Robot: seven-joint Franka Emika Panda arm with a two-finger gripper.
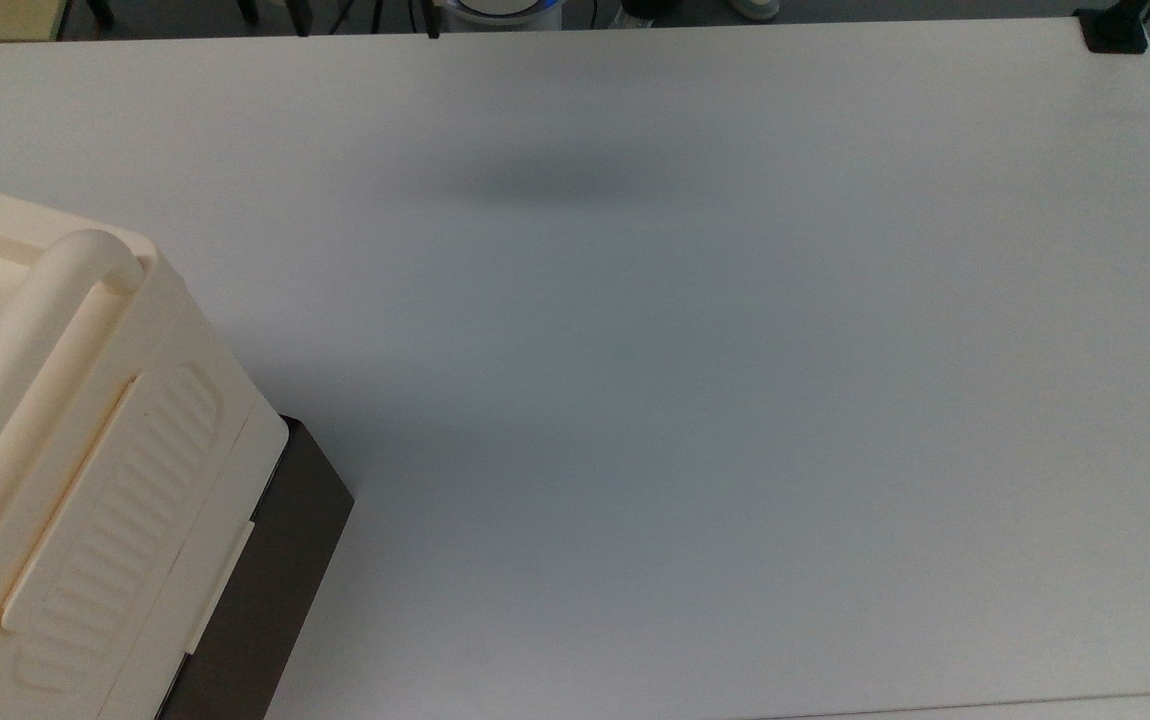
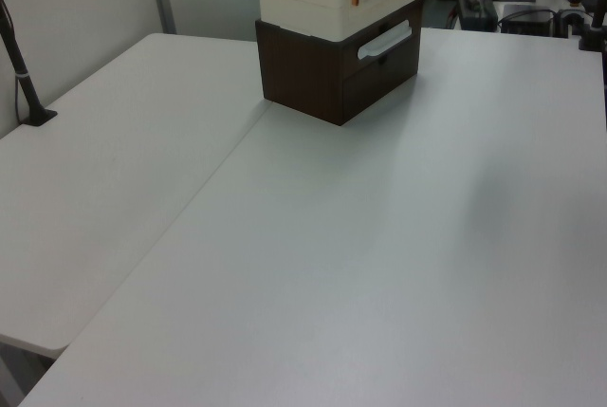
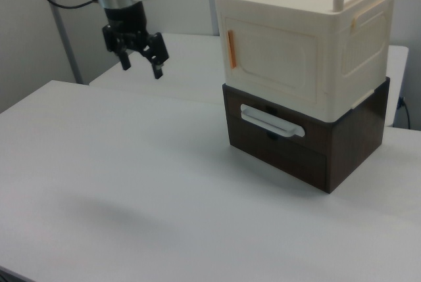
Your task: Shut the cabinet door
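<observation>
**Fingers spread, well apart from the cabinet**

Fingers [image 3: 156,66] are seen spread and empty, pointing down, held high over the table [image 3: 131,183].

- Table: wide bare room is noted in front of the cabinet [image 3: 302,78]; nothing stands between it and the gripper [image 3: 141,64].
- Cabinet: cream box on a dark brown base [image 3: 309,144], toward the right view's right of the gripper.
- Cabinet door [image 3: 276,58]: upright cream front panel, orange tab [image 3: 231,48] on its near edge; it looks nearly flush. The push is judged to run inward against this face.
</observation>
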